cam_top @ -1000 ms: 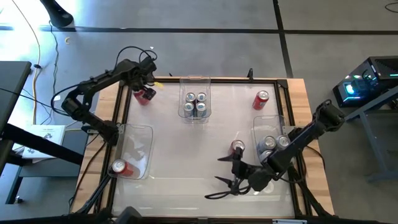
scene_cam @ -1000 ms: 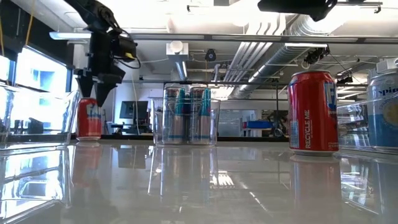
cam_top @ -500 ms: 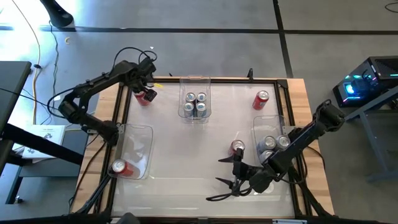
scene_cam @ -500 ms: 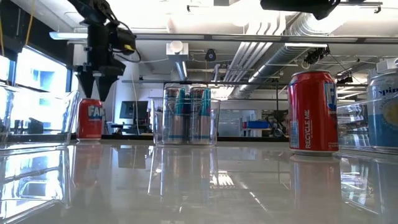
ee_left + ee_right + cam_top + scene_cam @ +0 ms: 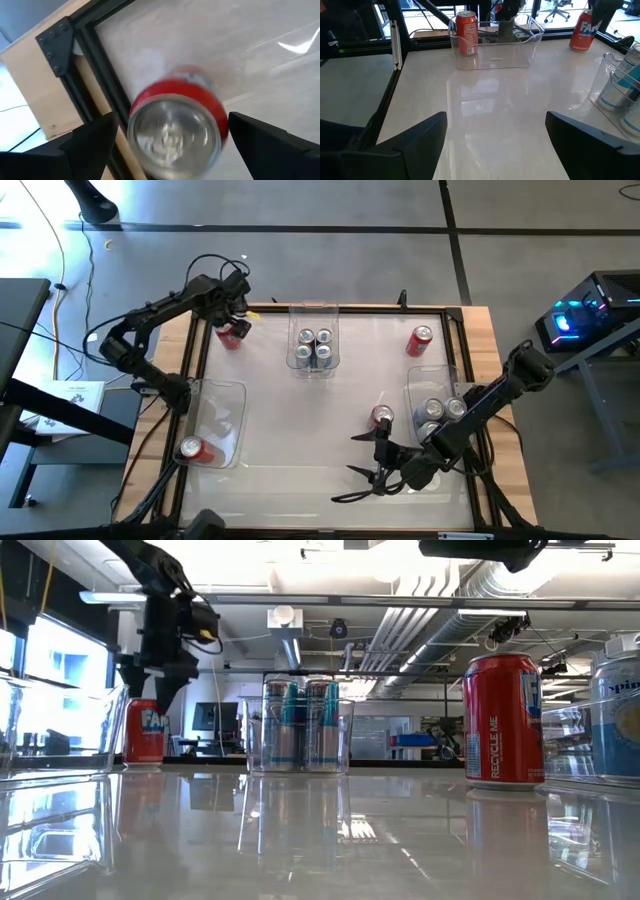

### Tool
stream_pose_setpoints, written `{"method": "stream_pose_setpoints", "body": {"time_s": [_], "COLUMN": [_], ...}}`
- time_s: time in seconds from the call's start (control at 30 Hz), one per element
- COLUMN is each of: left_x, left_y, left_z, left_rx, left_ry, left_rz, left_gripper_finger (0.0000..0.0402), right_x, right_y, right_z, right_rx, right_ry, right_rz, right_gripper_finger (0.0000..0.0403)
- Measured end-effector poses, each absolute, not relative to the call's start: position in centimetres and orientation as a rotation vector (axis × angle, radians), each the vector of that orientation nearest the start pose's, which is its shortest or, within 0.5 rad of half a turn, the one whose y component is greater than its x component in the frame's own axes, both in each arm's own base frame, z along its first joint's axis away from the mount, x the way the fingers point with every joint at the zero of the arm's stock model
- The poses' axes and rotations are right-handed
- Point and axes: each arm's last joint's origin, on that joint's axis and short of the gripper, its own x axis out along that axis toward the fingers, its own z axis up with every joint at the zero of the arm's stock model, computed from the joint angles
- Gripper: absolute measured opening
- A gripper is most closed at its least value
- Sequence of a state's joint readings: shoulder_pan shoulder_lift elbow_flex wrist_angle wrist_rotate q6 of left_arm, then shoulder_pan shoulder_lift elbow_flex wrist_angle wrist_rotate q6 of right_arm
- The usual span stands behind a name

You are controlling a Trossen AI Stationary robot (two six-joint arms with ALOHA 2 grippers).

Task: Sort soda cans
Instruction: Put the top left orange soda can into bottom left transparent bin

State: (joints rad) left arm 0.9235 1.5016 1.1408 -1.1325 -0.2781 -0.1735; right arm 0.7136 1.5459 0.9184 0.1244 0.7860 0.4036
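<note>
Hovering spread-fingered directly above upright red soda can [image 5: 232, 332] at far-left corner of counter [image 5: 300, 420]: left end effector [image 5: 153, 688], can axis vertical between fingers, untouched; right end effector [image 5: 368, 453], also spread, well apart.

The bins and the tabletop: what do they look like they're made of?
The bins look like clear, glossy plastic: the cans inside show through their walls. The tabletop looks like a smooth white glossy sheet, since it mirrors cans and ceiling lights in the low view; the exact material is unclear.
</note>
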Motion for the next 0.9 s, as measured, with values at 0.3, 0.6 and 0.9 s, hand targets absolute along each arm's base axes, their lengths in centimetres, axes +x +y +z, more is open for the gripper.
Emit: {"method": "stream_pose_setpoints", "body": {"time_s": [0.3,0.6,0.9], "left_x": [15.8,15.5,16.1], "left_y": [22.1,21.7,19.8], "left_z": [22.8,22.8,23.6], "left_rx": [-0.677,-0.701,-0.592], "left_ry": [1.396,1.445,1.581], "left_rz": [1.078,1.044,0.862], "left_gripper_finger": [0.0363,0.0304,0.0296], "right_x": [25.8,25.9,26.3], "right_y": [19.7,19.7,20.1], "right_z": [22.9,22.4,21.0], "right_rx": [0.055,0.049,0.048], "right_ry": [0.352,0.369,0.394], "right_rz": [-0.145,-0.152,-0.162], "right_gripper_finger": [0.0334,0.0334,0.0334]}}
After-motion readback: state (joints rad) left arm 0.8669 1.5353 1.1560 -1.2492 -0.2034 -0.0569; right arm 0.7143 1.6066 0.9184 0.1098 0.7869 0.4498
